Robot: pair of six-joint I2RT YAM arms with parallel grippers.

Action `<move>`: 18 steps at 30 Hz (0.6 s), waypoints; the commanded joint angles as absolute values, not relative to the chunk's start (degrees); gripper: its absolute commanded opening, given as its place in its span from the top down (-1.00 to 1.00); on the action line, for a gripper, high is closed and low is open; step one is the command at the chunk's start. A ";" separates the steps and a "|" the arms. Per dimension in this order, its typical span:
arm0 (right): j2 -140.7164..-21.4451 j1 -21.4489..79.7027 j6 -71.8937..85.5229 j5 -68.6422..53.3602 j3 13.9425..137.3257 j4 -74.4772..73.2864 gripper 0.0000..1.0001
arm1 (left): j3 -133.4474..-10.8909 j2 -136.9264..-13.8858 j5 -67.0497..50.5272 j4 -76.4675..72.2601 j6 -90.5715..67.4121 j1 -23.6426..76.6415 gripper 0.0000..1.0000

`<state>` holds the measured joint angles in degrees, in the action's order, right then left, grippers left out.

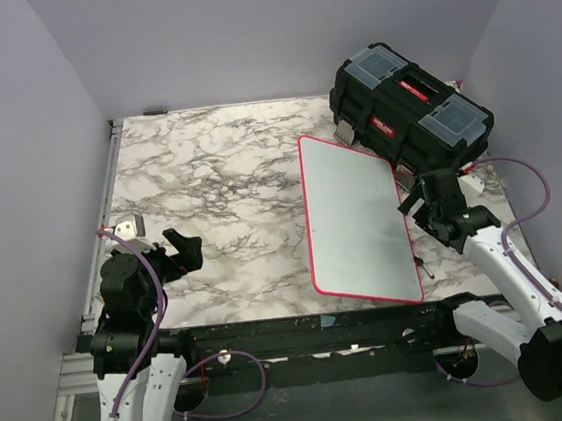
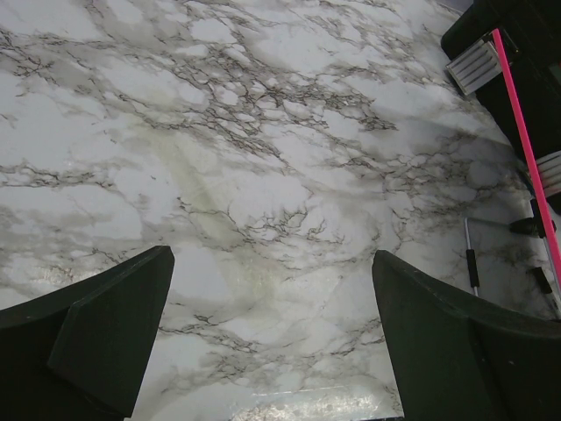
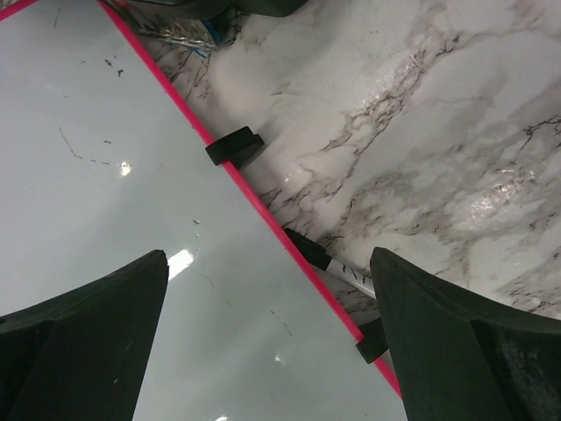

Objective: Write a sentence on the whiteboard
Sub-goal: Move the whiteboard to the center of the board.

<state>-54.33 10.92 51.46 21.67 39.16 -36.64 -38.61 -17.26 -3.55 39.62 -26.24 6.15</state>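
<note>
Right end effector [image 3: 270, 263] hangs low with its two dark fingers [image 3: 88, 351] spread wide apart and nothing between them. Straight below it runs the right-hand rim of the flat white whiteboard with the thin red-pink rim [image 3: 105, 175], and the board spreads out under the left finger. Its face is blank but for a few faint specks, so the sentence is not begun.

Just outside that rim, below the gap and towards the right finger, lies a slim marker with a black cap and a white barrel [image 3: 329, 263], tight against the board's edge on the grey-veined marble surface [image 3: 421, 114]. Two small black clips [image 3: 235, 146] sit on the rim either side of it. Beyond the right end effector, away from the arm bases, stands the black plastic toolbox with grey latches [image 1: 406, 107], well out of the way.

Over on the other side, the left end effector [image 1: 187, 249] is likewise wide open and empty above bare marble, with the whiteboard well off to its right.

The job in hand looks like fetching that marker. To do it well, I'd say, turn the wrist so the fingers straddle the barrel across its length. Come down with one finger on the marble side and the other clear of the rim. Take it mid-barrel, well back from the capped end. Catch the rim or a clip and the board shifts.
</note>
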 commanded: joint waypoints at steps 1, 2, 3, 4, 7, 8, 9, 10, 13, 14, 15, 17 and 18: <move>-57.01 10.76 53.01 22.95 37.54 -38.06 -0.97 | -38.47 -16.67 -3.68 40.74 -26.72 6.51 -0.97; -57.59 10.74 52.18 22.32 37.30 -37.46 -0.89 | -38.43 -16.59 -3.69 40.74 -26.72 6.50 -0.97; -58.56 10.81 51.93 22.05 37.25 -37.27 -0.85 | -38.43 -16.61 -3.70 40.77 -26.72 6.50 -0.97; -59.35 10.81 51.98 21.93 37.25 -37.19 -0.79 | -38.44 -16.60 -3.67 40.78 -26.72 6.50 -0.97; -62.10 10.81 51.57 21.17 37.00 -36.27 -0.53 | -38.46 -16.44 -3.68 40.78 -26.63 6.53 -0.97; -63.03 10.81 51.65 20.70 36.93 -35.94 -0.44 | -38.41 -16.49 -3.69 40.78 -26.63 6.50 -0.97; -63.69 10.81 51.51 20.15 36.77 -35.51 -0.39 | -38.41 -16.41 -3.69 40.78 -26.63 6.53 -0.97; -64.16 10.81 51.24 19.42 36.51 -34.82 -0.36 | -38.41 -16.41 -3.68 40.74 -26.63 6.50 -0.97; -64.38 10.80 50.70 18.11 35.52 -32.96 -0.17 | -38.45 -16.15 -3.60 40.78 -26.63 6.56 -0.97; -64.23 10.81 50.59 18.01 35.28 -32.50 -0.13 | -38.41 -16.17 -3.58 40.78 -26.63 6.54 -0.97; -64.24 10.78 50.50 18.01 35.12 -32.31 -0.08 | -38.41 -16.15 -3.60 40.78 -26.63 6.51 -0.97; -64.24 10.81 50.28 18.05 34.93 -32.13 0.01 | -38.40 -16.13 -3.59 40.78 -26.63 6.53 -0.97; -64.33 10.76 50.22 18.10 34.85 -32.00 0.06 | -38.41 -16.15 -3.60 40.78 -26.63 6.51 -0.97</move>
<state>-64.20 10.92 50.87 19.03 35.81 -34.13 -38.61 -16.80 -3.55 39.64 -26.24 6.15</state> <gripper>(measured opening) 0.506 0.985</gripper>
